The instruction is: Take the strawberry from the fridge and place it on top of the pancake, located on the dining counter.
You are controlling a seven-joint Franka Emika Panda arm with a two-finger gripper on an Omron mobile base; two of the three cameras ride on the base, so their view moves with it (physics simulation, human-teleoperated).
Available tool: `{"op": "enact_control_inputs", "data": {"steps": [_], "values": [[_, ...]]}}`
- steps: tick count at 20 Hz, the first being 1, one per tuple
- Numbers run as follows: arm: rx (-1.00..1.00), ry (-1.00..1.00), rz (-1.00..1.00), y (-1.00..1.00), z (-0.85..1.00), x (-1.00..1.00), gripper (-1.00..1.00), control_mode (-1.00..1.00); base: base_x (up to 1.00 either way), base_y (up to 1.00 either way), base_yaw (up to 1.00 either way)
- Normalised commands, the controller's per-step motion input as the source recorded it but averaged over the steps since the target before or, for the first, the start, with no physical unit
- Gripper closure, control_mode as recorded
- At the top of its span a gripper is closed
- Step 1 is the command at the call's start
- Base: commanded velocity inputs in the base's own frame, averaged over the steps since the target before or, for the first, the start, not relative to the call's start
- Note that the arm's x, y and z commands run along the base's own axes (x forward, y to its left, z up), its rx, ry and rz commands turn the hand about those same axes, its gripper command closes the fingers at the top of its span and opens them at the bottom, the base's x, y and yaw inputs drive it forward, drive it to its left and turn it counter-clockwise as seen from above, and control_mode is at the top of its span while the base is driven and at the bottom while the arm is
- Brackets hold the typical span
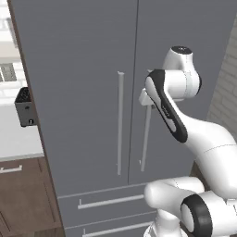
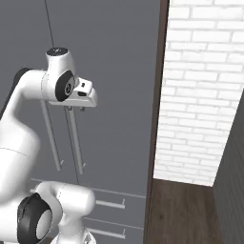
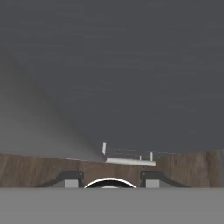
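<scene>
Fridge doors shut, brick wall near its right edge; my gripper at the right door's handle, jaws parted around nothing I can see

Both base views look forward at the closed fridge from close behind, sharing its door handles. The hand view faces down along the fridge front, very near.

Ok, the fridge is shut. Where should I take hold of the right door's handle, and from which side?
Grip the right door's handle on its upper stretch, just below the gripper. Come straight at the front of the fridge with one finger on each side of the bar. It is a slim vertical rod standing off the door beside the centre seam, so a sideways pinch should fit.
</scene>
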Motion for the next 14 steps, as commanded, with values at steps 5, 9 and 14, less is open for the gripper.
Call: {"op": "enact_control_inputs", "data": {"steps": [5, 9, 14], "values": [[0.0, 0.0, 0.0, 0.0, 0.0, 0.0, -1.0, 1.0, -0.03, 0.0, 0.0], [0.0, 0.0, 0.0, 0.0, 0.0, 0.0, -1.0, 1.0, -0.61, 0.18, 0.0], [0.0, 0.0, 0.0, 0.0, 0.0, 0.0, -1.0, 1.0, -0.57, 0.44, 0.0]]}}
